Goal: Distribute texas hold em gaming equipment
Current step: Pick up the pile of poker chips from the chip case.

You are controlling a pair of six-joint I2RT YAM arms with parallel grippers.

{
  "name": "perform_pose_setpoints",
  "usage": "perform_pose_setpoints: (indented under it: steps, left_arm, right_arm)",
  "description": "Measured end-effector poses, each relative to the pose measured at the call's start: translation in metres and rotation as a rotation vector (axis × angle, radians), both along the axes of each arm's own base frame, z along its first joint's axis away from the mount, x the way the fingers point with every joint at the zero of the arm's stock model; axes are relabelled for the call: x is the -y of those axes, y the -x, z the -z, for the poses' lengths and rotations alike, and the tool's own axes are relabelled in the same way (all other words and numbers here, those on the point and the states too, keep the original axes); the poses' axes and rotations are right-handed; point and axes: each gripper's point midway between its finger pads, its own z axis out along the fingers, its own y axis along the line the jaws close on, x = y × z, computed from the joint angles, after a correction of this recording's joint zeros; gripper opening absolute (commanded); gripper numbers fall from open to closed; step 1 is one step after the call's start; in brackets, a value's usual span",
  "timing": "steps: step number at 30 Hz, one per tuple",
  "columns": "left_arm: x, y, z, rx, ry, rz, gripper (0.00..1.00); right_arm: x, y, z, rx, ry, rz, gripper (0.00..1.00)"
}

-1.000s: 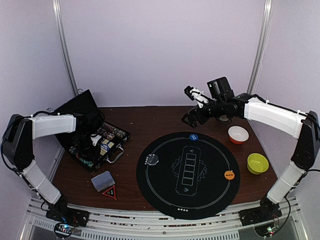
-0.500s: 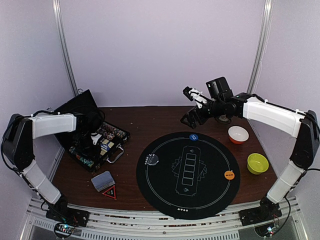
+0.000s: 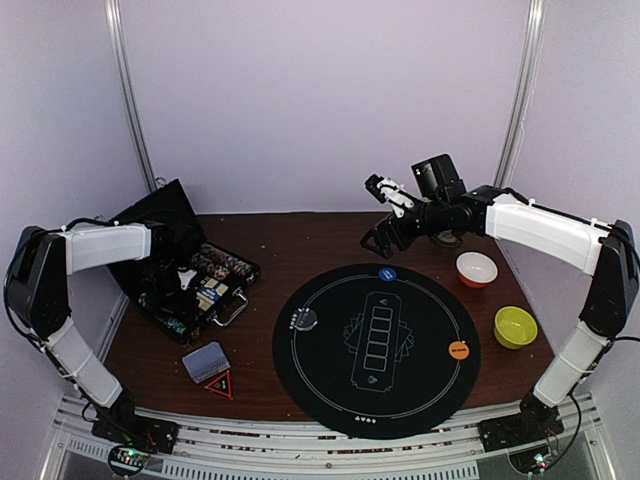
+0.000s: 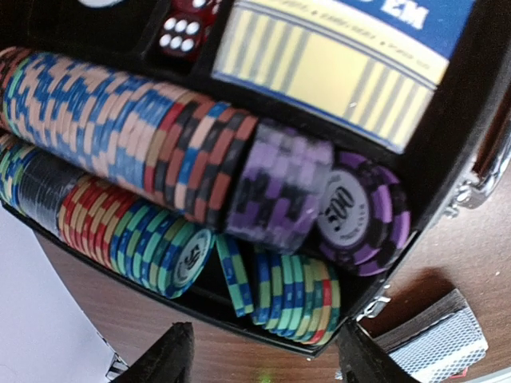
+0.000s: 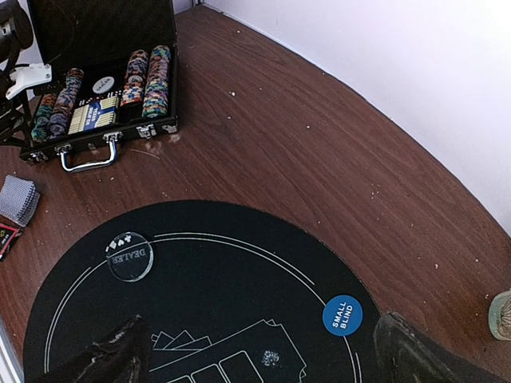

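Note:
An open black case (image 3: 232, 268) at the table's left holds rows of stripe-edged poker chips (image 4: 120, 136). My left gripper (image 3: 170, 292) hovers over the case's near-left end. In its wrist view my left gripper (image 4: 263, 363) is open and empty, just short of a green-and-blue chip stack (image 4: 295, 291). A grey-blue card deck (image 3: 206, 361) lies in front of the case. On the round black mat (image 3: 375, 395) sit a blue button (image 3: 387, 273), a clear dealer button (image 3: 304, 319) and an orange button (image 3: 459, 350). My right gripper (image 3: 382, 212) hangs open and empty high over the mat's far edge.
An orange bowl (image 3: 476, 268) and a green bowl (image 3: 515, 326) stand right of the mat. A red triangular card (image 3: 220, 384) lies by the deck. Inside the case are red dice (image 4: 180, 32) and a blue-and-yellow card box (image 4: 335, 56). The case lid (image 3: 160, 215) stands upright behind.
My left gripper has shifted left along the case toward its near-left end, and its jaws have spread wider. The right arm has hardly moved.

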Motion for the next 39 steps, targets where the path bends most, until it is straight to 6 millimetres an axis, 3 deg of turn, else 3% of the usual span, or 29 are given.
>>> perform_pose_setpoints:
  steps: [15, 21, 25, 30, 31, 34, 39]
  left_arm:
    - [-0.005, 0.0, 0.008, -0.029, -0.002, -0.017, 0.42]
    - [-0.006, -0.004, 0.014, -0.035, -0.003, -0.008, 0.41]
    - [-0.007, -0.005, 0.018, -0.043, 0.004, -0.006, 0.33]
    - [-0.006, -0.006, 0.018, -0.049, 0.018, 0.0, 0.31]
    - [-0.006, -0.005, 0.018, -0.049, 0.02, 0.001, 0.27]
    - [-0.006, -0.005, 0.018, -0.05, 0.021, 0.001, 0.0]
    - [-0.006, -0.006, 0.017, -0.049, 0.02, -0.004, 0.0]
  right_arm:
    - [-0.001, 0.001, 0.0, 0.003, 0.004, -0.01, 1.0]
    - [0.0, 0.001, 0.0, 0.003, 0.004, -0.01, 1.0]
    - [0.0, 0.001, 0.001, 0.001, 0.006, -0.011, 1.0]
    - [0.0, 0.001, 0.001, 0.0, 0.007, -0.01, 1.0]
    - [0.0, 0.001, 0.001, -0.001, 0.007, -0.01, 1.0]
    - [0.0, 0.001, 0.001, -0.001, 0.007, -0.01, 1.0]
    - [0.0, 0.002, 0.002, -0.006, 0.01, -0.01, 1.0]
